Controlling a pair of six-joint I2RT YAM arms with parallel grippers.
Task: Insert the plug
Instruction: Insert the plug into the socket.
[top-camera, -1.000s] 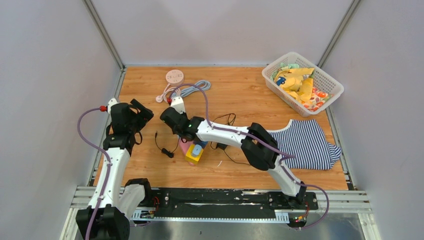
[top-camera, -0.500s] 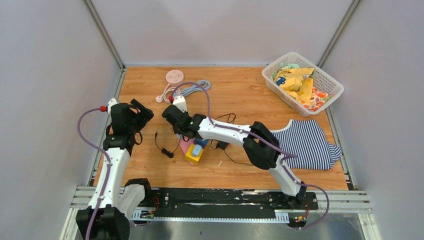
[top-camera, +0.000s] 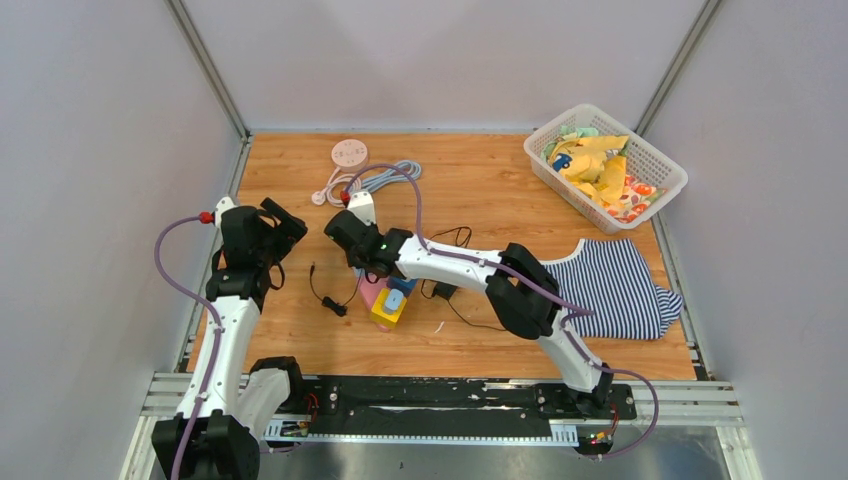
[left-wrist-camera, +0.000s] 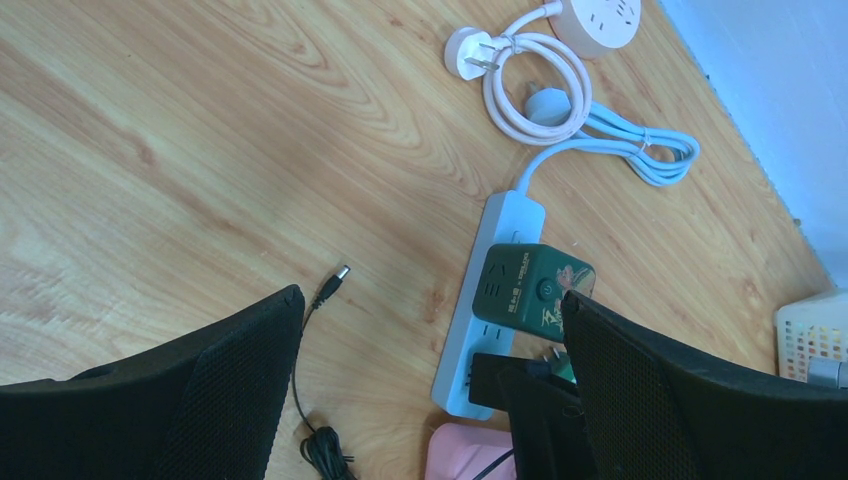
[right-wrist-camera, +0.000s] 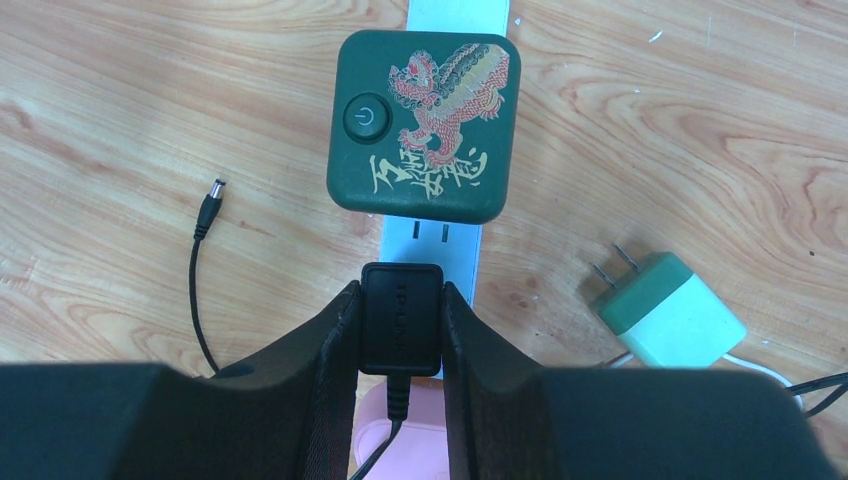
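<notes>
Wooden table (top-camera: 480, 190), power strip (left-wrist-camera: 512, 220), basket (top-camera: 648, 150), striped shirt (top-camera: 615, 285)

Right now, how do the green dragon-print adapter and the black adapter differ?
The green dragon-print adapter is bigger and decorated, with a power button; the black adapter is smaller and plain. The green one sits free on the light blue power strip; the black one is clamped in the right pincer. Both are over the same strip.

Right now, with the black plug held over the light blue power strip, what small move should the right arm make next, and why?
Probably press straight down: the right gripper holds the black rectangular adapter over the light blue plastic power strip, beside the green square charger.
</notes>
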